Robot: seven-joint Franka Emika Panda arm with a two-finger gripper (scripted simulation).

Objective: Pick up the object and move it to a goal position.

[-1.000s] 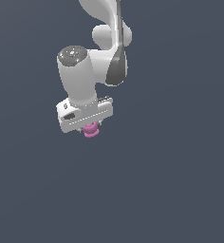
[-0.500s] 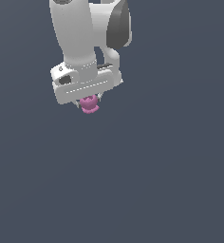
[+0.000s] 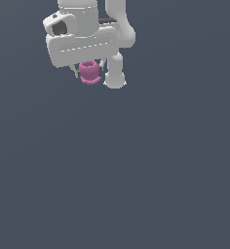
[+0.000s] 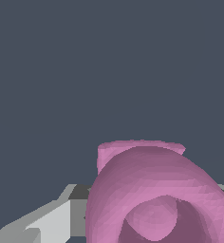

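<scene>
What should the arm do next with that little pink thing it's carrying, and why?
Probably keep carrying it toward the goal without loosening its hold. The pink object hangs under the gripper, pinched between the fingers with nothing beneath it, so opening now would drop it. No goal marker shows in either view, so the direction can't be told.

Close-up of pink-purple object (image 4: pixel 154 190), filling lower part of frame. Rounded ringed rim facing camera, hollow centre with small rounded knob inside. Flatter pink edge visible behind rim. Grey and white end effector (image 4: pixel 78 209) parts flanking object low on both sides, touching it. Plain dark grey-blue background elsewhere.
</scene>
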